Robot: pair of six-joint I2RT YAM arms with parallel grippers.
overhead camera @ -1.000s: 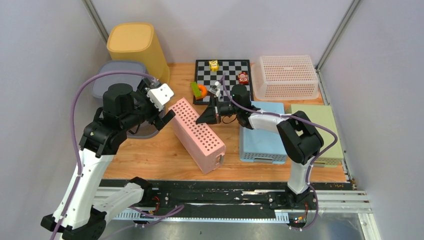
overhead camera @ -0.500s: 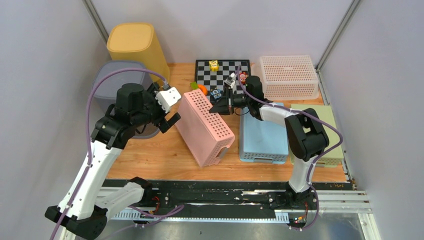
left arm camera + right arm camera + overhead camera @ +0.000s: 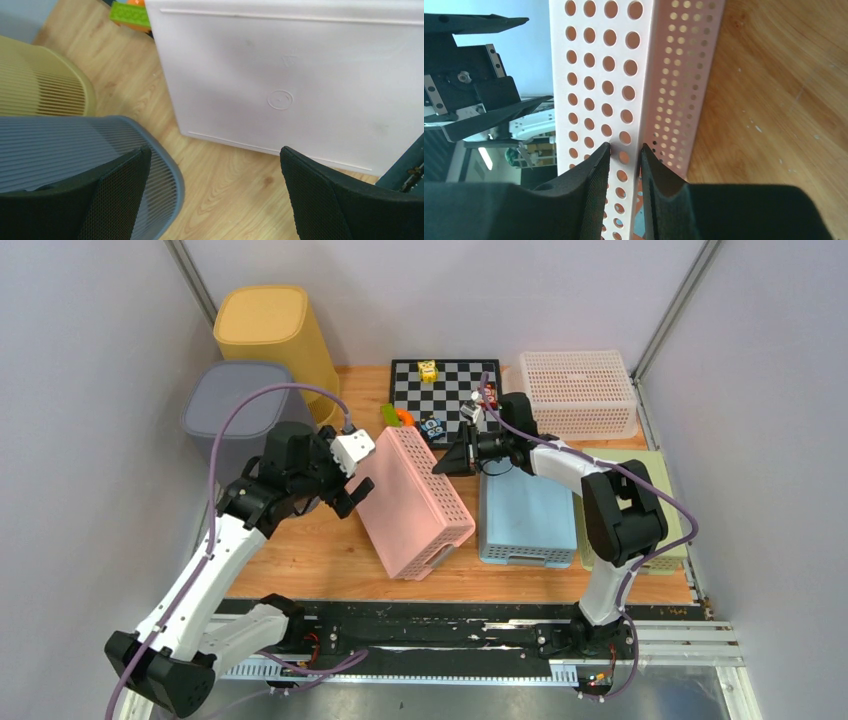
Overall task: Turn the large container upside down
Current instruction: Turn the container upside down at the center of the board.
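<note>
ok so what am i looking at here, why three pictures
Two robot arms are bolted at the near edge of a wooden table. The wide picture is from a camera fixed above and behind them. The other two are from a camera on each wrist, with that arm's own black fingers at the bottom. On the table: a pink container tipped so its flat base faces left, a chessboard with small toys, a white basket, a yellow bin, a grey bin, a blue tray and a green tray. The left gripper is wide open beside the base, holding nothing. The right gripper is at its holed wall, jaws slightly apart; whether it grips is unclear.
</note>
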